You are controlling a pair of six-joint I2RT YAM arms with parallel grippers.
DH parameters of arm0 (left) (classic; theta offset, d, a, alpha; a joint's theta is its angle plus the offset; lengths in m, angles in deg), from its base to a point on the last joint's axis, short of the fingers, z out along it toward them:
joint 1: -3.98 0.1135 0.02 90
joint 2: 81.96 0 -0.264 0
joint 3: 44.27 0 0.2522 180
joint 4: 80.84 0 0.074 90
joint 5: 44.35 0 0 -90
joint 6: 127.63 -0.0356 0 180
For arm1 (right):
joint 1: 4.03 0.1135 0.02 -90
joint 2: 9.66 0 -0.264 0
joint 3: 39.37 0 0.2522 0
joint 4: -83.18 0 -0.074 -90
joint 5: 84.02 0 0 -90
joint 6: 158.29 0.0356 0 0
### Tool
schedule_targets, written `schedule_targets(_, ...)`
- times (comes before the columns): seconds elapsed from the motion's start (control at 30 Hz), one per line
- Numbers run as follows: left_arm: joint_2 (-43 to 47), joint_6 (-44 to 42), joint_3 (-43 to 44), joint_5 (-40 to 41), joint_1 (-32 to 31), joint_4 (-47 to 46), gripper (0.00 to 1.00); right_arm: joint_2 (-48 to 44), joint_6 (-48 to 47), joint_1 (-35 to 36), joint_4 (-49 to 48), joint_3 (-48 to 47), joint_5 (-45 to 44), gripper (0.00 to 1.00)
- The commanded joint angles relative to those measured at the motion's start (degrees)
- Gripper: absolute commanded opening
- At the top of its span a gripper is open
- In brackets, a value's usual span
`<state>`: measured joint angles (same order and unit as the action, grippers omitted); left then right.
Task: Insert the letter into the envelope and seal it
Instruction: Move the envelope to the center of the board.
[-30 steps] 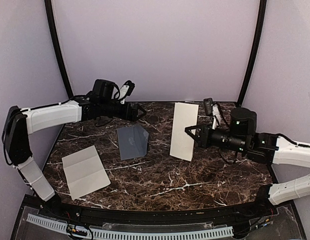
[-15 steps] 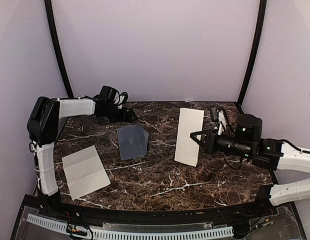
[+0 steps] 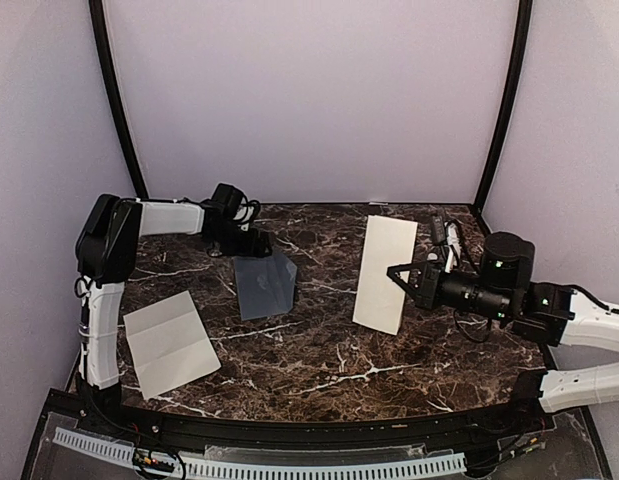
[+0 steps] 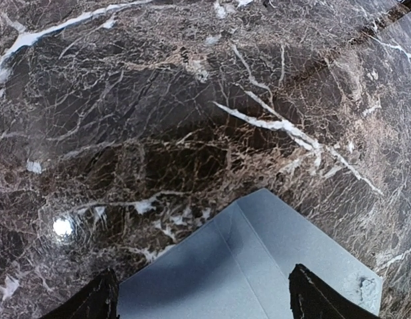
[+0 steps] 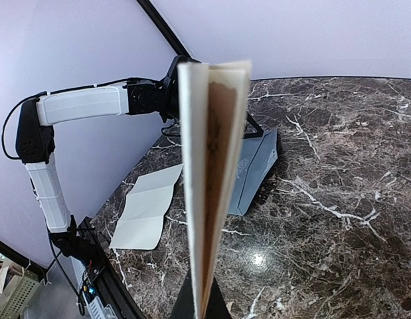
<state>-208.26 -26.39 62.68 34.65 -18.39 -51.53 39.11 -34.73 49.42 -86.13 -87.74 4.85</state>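
The grey envelope [image 3: 264,283] lies on the marble table left of centre; it also shows in the left wrist view [image 4: 258,266] and the right wrist view [image 5: 257,166]. My left gripper [image 3: 260,243] is open, low over the envelope's far edge, with its fingertips [image 4: 102,298] straddling the grey paper. My right gripper [image 3: 397,275] is shut on a folded cream letter [image 3: 382,273] and holds it upright above the table, right of centre. The right wrist view shows the letter edge-on [image 5: 212,166]. A second cream sheet with fold creases [image 3: 171,343] lies flat at the front left.
The dark marble table [image 3: 319,350] has a black rail along its front edge [image 3: 289,430]. Black frame posts [image 3: 117,110] stand at the back corners before lilac walls. The left arm [image 3: 109,240] stretches along the table's left and back edge.
My left arm has folded back and the open gripper has dropped toward the envelope's far edge. My right gripper has carried the letter a little to the right.
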Motion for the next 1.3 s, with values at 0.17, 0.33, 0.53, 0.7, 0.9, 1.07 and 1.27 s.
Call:
schedule_targets(0.17,-0.6,-1.6,-0.4,-1.9,0.1,0.5,0.87,-0.8,0.6,-0.4,-1.1,0.6,0.3,0.0)
schedule_targets(0.33,-1.4,-3.0,-0.9,-2.7,0.1,1.1,0.87,-0.3,0.6,-0.4,-1.7,0.9,0.9,0.0)
schedule_targets(0.53,-1.2,-4.5,-3.1,-6.2,-0.1,2.4,0.83,-1.0,1.4,-0.4,-1.7,1.7,0.8,0.0)
schedule_targets(0.7,0.4,-5.1,-6.8,-8.1,-1.5,2.6,0.79,-1.4,1.5,-0.4,-1.2,1.8,0.3,0.0)
schedule_targets(0.9,4.5,-3.9,-12.7,-9.1,-4.3,1.5,0.78,-0.4,1.3,-0.4,-1.1,1.2,0.7,0.0)
schedule_targets(1.07,8.8,-1.6,-19.1,-9.2,-7.1,0.9,0.78,-0.2,1.3,-0.4,-1.2,1.3,0.9,0.0)
schedule_targets(1.27,14.7,2.2,-26.8,-10.6,-10.8,-1.7,0.78,-0.4,1.5,-0.4,-1.2,1.4,0.9,0.0)
